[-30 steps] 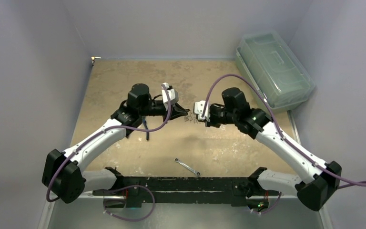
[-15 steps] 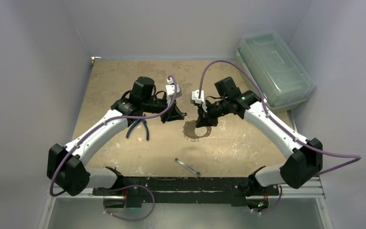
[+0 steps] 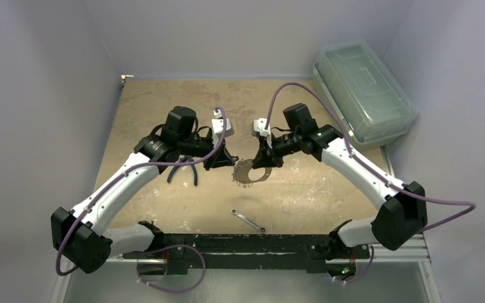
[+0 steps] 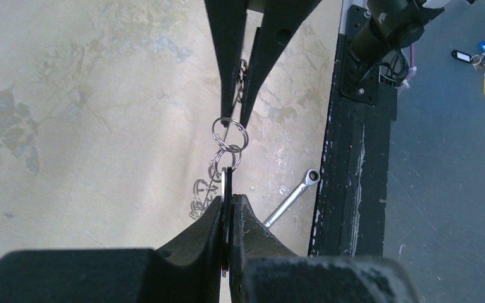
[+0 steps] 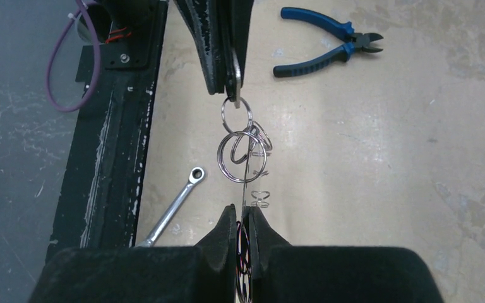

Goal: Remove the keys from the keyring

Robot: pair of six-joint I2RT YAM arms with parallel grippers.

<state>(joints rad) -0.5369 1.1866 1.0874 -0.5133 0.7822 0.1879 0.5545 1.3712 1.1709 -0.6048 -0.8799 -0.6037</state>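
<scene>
My left gripper is shut on a flat silvery key seen edge-on. From it a chain of small metal rings runs across to my right gripper. That gripper is shut on the thin edge of the large keyring. In the top view the two grippers face each other above mid-table, the left gripper a short gap from the right gripper. The keyring loop hangs between and below them. The key shows again in the left fingers in the right wrist view.
Blue-handled pliers lie on the table under the left arm. A slim silver wrench lies near the black front rail. A clear lidded plastic box stands at the back right.
A second ago the grippers were close, with a gap between their fingertips. They have since stayed about as far apart with the ring chain hanging between them, and both have shifted a little left and down.
</scene>
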